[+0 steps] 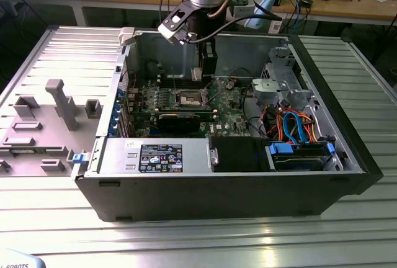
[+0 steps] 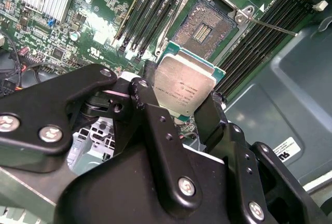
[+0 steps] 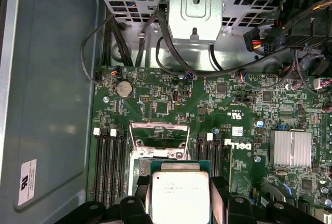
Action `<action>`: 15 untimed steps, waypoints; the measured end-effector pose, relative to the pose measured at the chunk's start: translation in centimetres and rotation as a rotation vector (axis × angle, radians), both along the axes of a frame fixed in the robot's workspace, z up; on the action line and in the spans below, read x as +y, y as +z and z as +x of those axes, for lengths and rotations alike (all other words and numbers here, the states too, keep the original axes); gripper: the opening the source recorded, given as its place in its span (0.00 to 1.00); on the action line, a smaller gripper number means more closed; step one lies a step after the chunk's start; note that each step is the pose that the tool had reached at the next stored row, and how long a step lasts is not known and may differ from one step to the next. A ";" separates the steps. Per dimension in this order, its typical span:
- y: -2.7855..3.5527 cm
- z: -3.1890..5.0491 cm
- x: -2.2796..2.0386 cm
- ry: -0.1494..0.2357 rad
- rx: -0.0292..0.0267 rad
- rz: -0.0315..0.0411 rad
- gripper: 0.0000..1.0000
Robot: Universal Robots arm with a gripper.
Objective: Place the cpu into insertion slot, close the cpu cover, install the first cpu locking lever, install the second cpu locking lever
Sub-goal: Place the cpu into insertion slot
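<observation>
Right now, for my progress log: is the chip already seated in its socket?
No: in the second wrist view the gripper holds the chip apart from the socket, whose contact field lies bare.

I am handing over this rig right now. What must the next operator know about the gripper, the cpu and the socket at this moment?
Gripper: shut on the cpu, held above the motherboard, close to the insertion slot but not in it.
Insertion slot: empty, contacts exposed.
Cpu cover: raised open.
Done: the cpu is picked up and brought near the slot.
Not yet done: seating the cpu, closing the cover, both locking levers.
</observation>
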State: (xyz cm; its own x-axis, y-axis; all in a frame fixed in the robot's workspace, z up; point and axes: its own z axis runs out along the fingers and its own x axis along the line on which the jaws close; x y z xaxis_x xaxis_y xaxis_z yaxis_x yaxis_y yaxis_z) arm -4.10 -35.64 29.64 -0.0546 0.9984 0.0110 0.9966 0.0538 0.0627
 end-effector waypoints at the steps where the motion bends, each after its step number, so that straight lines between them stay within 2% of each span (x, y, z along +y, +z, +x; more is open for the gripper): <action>1: -0.08 0.00 0.00 0.000 0.0001 -0.0001 0.55; 4: -0.81 -0.07 0.01 -0.009 0.0001 -0.0002 0.55; 7: -1.63 -0.96 0.21 -0.011 0.0001 -0.0003 0.55; 8: -1.95 -1.43 0.48 -0.015 0.0001 -0.0001 0.55; 15: -3.37 -1.51 1.58 -0.030 0.0002 -0.0001 0.55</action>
State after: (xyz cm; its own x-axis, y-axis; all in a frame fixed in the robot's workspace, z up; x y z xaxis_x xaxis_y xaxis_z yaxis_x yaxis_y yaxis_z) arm -5.61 -34.06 26.27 -0.0250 0.9996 0.0109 0.9977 0.0243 0.0625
